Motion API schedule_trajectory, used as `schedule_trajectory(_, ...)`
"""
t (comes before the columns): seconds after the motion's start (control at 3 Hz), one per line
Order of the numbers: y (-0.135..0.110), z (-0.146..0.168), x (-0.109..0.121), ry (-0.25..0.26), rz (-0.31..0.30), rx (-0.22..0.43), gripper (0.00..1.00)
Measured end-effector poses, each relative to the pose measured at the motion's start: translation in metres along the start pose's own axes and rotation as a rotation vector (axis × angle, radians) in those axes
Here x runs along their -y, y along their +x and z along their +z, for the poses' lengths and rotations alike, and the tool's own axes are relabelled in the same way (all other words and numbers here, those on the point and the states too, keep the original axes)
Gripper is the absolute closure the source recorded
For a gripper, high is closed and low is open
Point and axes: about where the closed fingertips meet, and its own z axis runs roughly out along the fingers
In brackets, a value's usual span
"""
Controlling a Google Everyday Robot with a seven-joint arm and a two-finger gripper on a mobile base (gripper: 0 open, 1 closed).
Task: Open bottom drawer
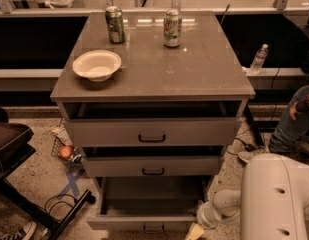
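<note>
The grey cabinet has three drawers. The bottom drawer [144, 220] is pulled far out, showing its plain grey interior [153, 194]; its small dark handle [153, 229] sits at the frame's lower edge. The middle drawer [153, 166] and the top drawer [152, 132] stand slightly open. My white arm [274, 199] comes in from the lower right. My gripper [195, 232] is at the bottom drawer's front right corner, mostly cut off by the frame edge.
On the cabinet top [194, 69] stand a white bowl [96, 65] and two cans [115, 25] [172, 28]. A dark chair base [39, 209] and a small basket with a red ball [67, 152] lie left. A person's leg [289, 124] is at right.
</note>
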Motion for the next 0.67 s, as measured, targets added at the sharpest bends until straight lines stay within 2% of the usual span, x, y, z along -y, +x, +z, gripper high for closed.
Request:
schedule_trajectory(0.33,0.000,0.000,0.000,0.000,0.000,0.000,0.00)
schedule_trajectory(0.67,-0.012,-0.012,-0.001,0.024,-0.040,-0.064,0.18)
